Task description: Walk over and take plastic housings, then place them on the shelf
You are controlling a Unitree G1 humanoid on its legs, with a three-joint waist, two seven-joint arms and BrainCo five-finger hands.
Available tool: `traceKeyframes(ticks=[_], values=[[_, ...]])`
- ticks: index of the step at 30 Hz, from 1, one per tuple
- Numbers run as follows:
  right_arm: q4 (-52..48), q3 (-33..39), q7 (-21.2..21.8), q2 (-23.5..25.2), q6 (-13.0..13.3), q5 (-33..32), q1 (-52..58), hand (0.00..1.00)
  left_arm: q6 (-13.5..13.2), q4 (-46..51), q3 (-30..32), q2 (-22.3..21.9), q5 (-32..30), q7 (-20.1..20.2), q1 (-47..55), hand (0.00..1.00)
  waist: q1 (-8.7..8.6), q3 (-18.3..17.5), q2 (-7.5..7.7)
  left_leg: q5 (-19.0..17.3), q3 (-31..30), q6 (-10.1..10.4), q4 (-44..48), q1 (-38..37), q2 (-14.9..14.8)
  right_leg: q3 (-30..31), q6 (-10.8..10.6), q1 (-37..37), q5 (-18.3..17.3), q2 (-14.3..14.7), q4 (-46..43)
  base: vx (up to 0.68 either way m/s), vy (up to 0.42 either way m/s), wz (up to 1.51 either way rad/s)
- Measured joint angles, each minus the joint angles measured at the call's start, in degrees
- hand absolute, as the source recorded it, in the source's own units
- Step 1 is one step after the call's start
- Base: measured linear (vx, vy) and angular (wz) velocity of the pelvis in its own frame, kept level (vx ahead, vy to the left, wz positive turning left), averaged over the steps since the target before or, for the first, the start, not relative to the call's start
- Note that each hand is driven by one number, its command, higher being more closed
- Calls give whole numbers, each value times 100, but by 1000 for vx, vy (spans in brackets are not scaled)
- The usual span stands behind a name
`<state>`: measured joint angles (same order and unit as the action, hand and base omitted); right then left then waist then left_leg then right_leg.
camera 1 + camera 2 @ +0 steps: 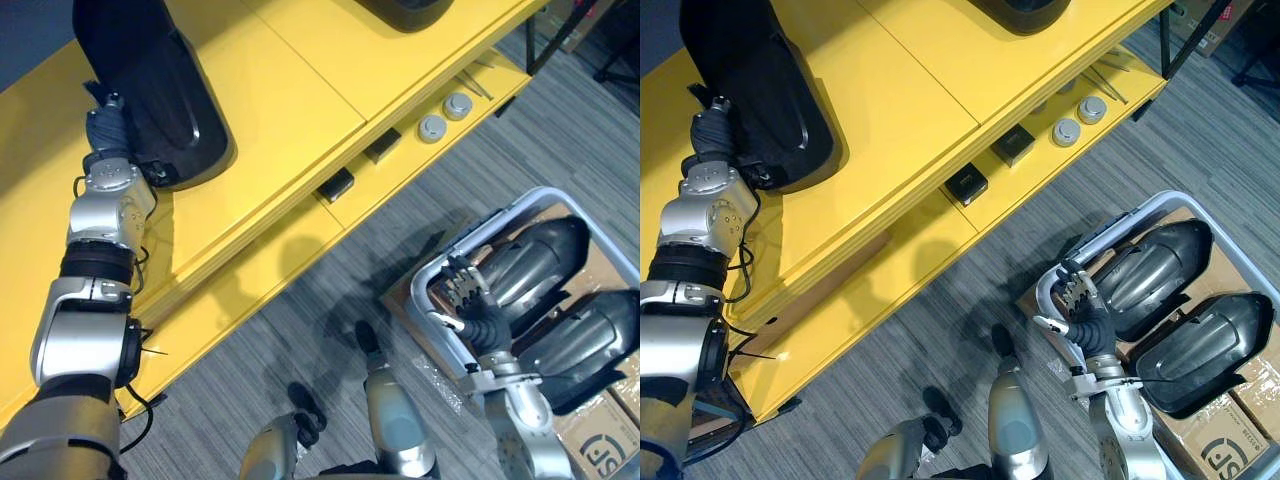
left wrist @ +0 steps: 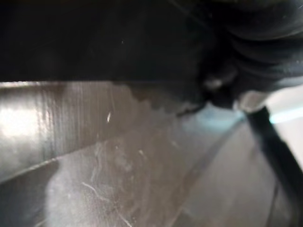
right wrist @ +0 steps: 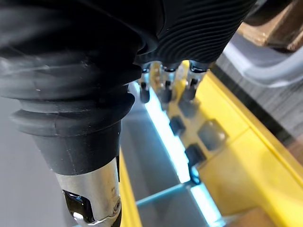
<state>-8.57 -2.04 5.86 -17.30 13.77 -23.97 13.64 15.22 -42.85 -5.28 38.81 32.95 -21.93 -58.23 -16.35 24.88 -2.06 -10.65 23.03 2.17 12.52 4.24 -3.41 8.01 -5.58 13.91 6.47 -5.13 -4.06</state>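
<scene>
Black housing (image 1: 165, 80) is tilted over the yellow shelf (image 1: 290, 90), not yet set down.
My left hand (image 1: 105, 125) holds it, fingers hidden. I'd seat it flat, away from the edge. Right hand (image 1: 465, 295) hangs loose-fingered over 2 housings (image 1: 530, 265) in the bin (image 1: 505, 213).

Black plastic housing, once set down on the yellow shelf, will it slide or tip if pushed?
Probably slides: the glossy black plastic housing would lie low and flat on the smooth yellow shelf. Likely stiff and light, since it looks like a hollow moulded shell.
</scene>
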Motion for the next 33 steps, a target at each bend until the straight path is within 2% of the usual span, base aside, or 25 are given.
traceKeyframes(ticks=[9,12,14,18,23,29,32,33], values=[[46,-100,-74,-4,5,0,7,0,-44,-58,3,0,269,-53,122,0,-4,32,-61,-3,1,6,13,-20,-14,0,31,5,-23,12,-31,-26,-7,0],[74,-101,-56,-5,45,-1,12,0,-56,-61,7,1,270,-212,122,0,-6,32,-64,-3,22,6,22,-26,-34,1,29,4,-18,28,-27,3,-3,-1],[75,-119,-44,-5,129,-2,15,0,-152,-64,16,3,331,-452,122,0,-10,31,-64,-3,65,6,45,-30,-54,14,-2,0,6,41,-21,19,-5,-5],[76,-228,50,18,133,-4,75,0,-423,-83,121,23,320,-982,118,0,-29,30,-67,-5,100,8,108,-64,-85,27,-11,-54,22,63,-13,20,-2,-3],[76,-229,52,21,141,-5,182,0,-516,-120,393,84,272,-1378,93,0,-38,26,-72,-52,109,16,108,-205,-112,43,-7,-237,55,92,106,-2,4,-4],[80,-266,191,41,151,-16,199,0,-590,-239,514,291,-515,-1970,-242,0,-41,18,-73,-122,166,16,198,-233,-152,124,0,-364,193,122,332,-24,3,-8],[84,-268,336,44,253,-6,230,0,-770,-315,549,514,-785,-2267,-440,0,-63,-89,-95,-123,231,17,190,-253,-171,162,10,-403,264,136,451,-17,-11,-10],[88,-268,456,48,388,-7,260,0,-930,-334,630,606,-938,-2302,-476,0,-87,-192,-108,-123,243,17,185,-254,-181,169,16,-412,278,146,482,2,-16,-5]])
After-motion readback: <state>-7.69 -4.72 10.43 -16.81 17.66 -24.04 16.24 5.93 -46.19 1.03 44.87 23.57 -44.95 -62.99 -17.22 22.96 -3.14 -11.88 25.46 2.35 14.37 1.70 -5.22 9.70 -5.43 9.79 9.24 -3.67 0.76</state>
